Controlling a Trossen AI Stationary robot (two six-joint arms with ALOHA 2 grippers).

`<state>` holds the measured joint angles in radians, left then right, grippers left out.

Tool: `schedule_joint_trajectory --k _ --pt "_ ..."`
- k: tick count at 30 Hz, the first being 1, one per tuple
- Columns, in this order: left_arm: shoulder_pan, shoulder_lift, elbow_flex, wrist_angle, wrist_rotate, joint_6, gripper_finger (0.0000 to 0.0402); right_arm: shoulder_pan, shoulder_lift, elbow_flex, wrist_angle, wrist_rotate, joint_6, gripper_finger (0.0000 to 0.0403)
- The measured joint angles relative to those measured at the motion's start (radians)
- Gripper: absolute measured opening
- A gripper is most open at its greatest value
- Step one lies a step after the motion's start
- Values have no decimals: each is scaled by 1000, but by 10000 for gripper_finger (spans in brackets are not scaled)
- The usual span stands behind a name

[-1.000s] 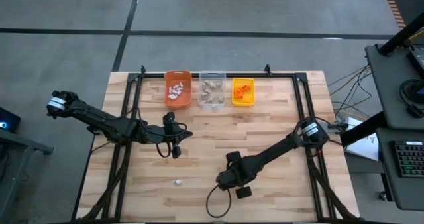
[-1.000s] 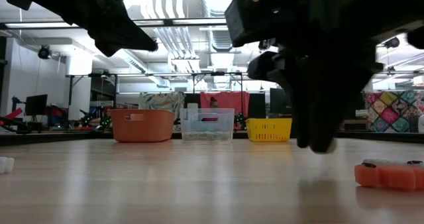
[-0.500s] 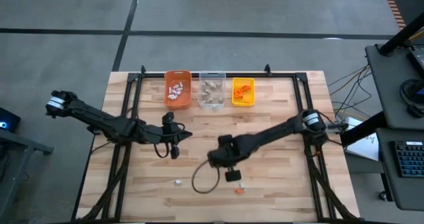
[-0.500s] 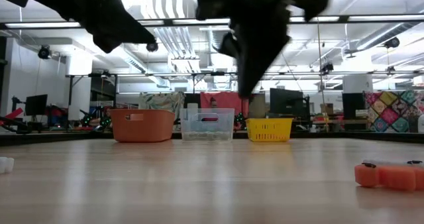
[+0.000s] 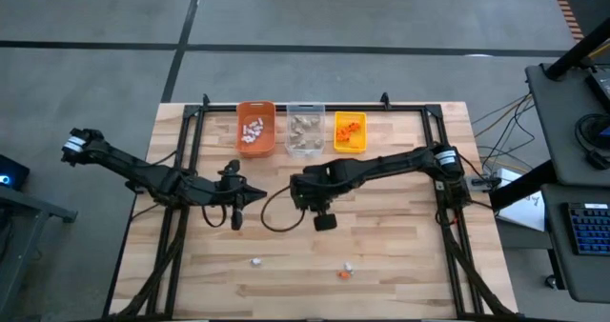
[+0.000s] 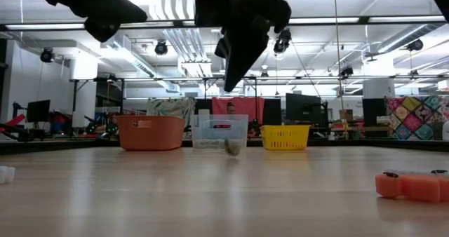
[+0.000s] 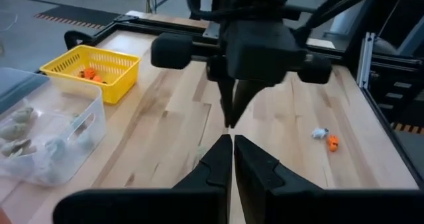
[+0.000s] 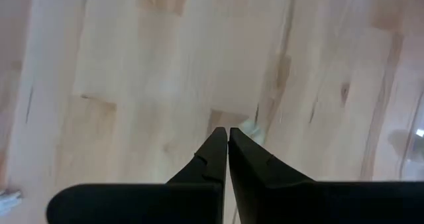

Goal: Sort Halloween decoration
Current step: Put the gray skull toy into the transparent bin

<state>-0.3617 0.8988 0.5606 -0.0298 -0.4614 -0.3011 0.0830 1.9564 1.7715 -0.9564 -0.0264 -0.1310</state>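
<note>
**Right claw shuts empty-looking and swings off the orange piece**

On the left, your left claw (image 5: 235,221) hangs above the table (image 5: 410,255) with its fingers pressed together on nothing; it has drifted slightly leftward in the last second and is otherwise idle. Near the front edge, left of centre, one white trinket (image 5: 255,261) lies alone, untouched.

At centre is the change that matters: your right claw (image 5: 312,196) has left the near right part of the table, risen, and swung toward the far bins, snapping from partly open to fully closed on the way; its tips now meet with no clear gap. A small grey-tan piece (image 6: 233,148) now shows low in front of the clear bin (image 5: 289,131), where none showed before; the right wrist view has a pale speck just past the fingertips. Whether it is pinched, falling or loose, you cannot tell.

Far across the table, the orange bin (image 5: 239,122), clear bin and yellow bin (image 5: 350,151) already hold sorted pieces.

To the near right, the orange trinket (image 5: 341,274) and a second white trinket (image 5: 349,265) are lying on the wood; the pick there probably missed, so expect to go back for both.
</note>
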Motion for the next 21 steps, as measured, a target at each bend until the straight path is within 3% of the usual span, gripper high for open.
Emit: schedule_joint_trajectory --k 8,15,21 --pt "-7 36 0 -3 -10 0 0 -37 8 -33 66 2 247 9" --pt "-8 84 0 -3 -22 -12 0 -55 10 -107 278 5 242 44" --pt "-8 85 0 -2 -27 6 0 -72 11 -164 384 253 199 112"
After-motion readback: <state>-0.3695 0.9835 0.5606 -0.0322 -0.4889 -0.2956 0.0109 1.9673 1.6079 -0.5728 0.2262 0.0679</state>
